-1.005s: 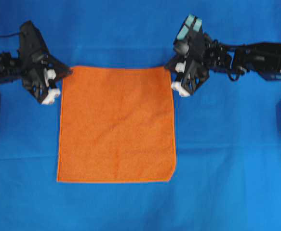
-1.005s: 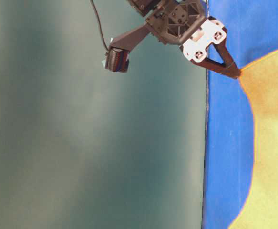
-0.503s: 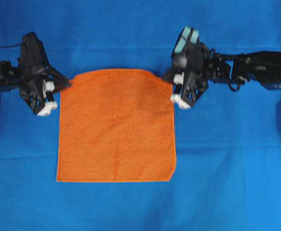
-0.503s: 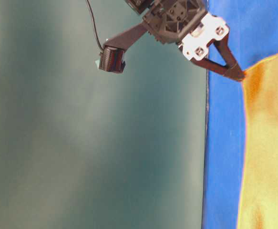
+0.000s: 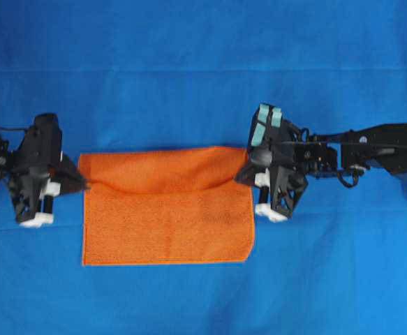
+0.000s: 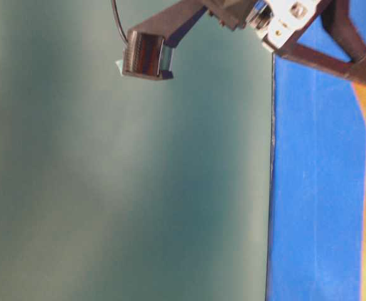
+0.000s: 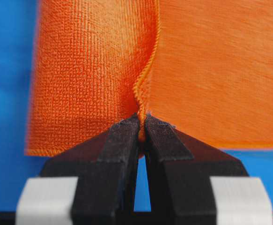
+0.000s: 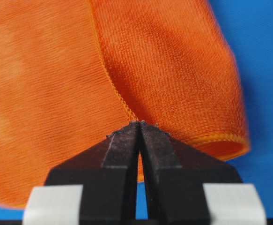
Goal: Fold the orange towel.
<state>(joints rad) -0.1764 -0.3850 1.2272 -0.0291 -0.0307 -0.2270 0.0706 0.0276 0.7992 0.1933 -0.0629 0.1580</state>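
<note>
An orange towel (image 5: pixel 168 220) lies half-folded on a blue cloth (image 5: pixel 189 70). The left gripper (image 7: pixel 142 123) and right gripper (image 8: pixel 139 125) each pinch a far corner, drawn over the middle.

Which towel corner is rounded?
On the orange towel, the near-right corner in the overhead view is rounded. The near-left one is square, and fingers hold the two far corners.

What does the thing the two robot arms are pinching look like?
On the big blue table cover, between the two black arms, lies the orange towel. It is the only orange thing there, a thin nubby cloth with its far edge lifted and doubled over toward the near edge, one near corner rounded.
</note>
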